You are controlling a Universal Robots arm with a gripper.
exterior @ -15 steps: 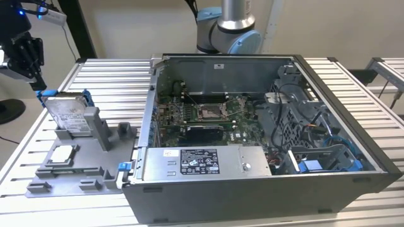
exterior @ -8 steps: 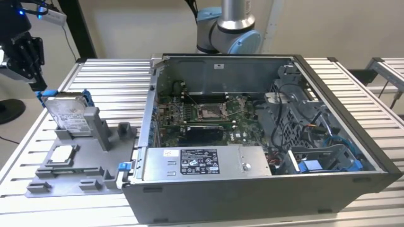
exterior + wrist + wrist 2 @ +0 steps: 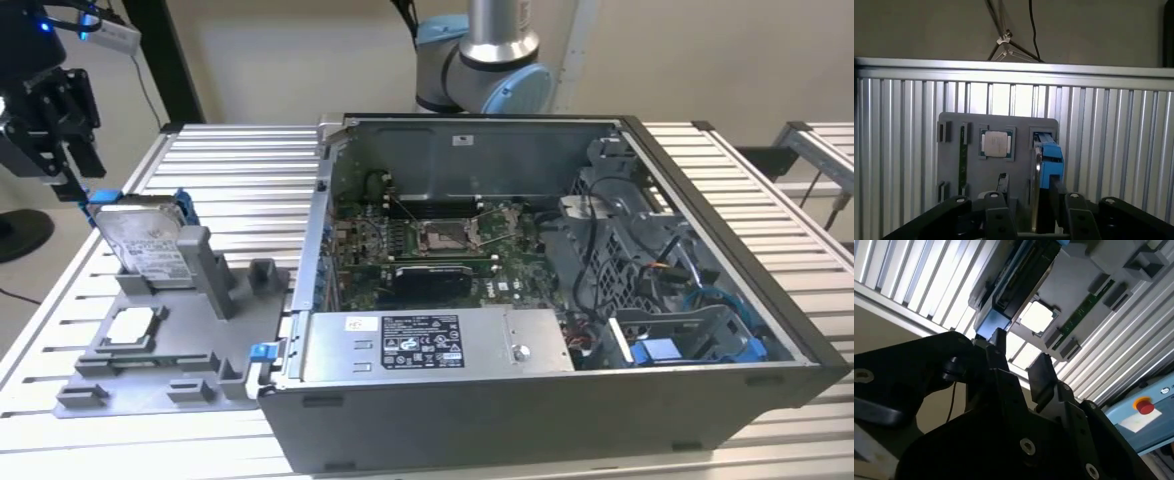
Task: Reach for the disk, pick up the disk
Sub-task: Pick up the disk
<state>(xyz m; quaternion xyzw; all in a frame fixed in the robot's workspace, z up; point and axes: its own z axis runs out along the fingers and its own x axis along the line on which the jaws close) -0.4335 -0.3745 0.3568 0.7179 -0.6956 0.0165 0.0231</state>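
- Across the exterior view runs a slatted metal table (image 3: 747, 180), with bare slats showing along its left and far edges.
- On the table an open computer case (image 3: 534, 420) takes up the middle and right of the exterior view. Its left wall stands just beside the grey fixture plate (image 3: 160, 375).
- That plate lies at the lower left of the exterior view, with a strip of free slats between it and the table's left edge.
- At the plate's far end the disk (image 3: 144, 245) stands on edge in a slot and leans slightly. Its blue bracket (image 3: 1051, 157) runs along its upper edge, and a grey post is close on its right.
- At the upper left of the exterior view the gripper (image 3: 70, 170) hangs over the disk. Its fingers (image 3: 1041, 370) are apart, with one tip just beside the blue bracket in the second wrist view. I cannot tell whether it touches.
- A small white-topped chip (image 3: 131, 325) sits in a recess near the plate's middle, well apart from the gripper.
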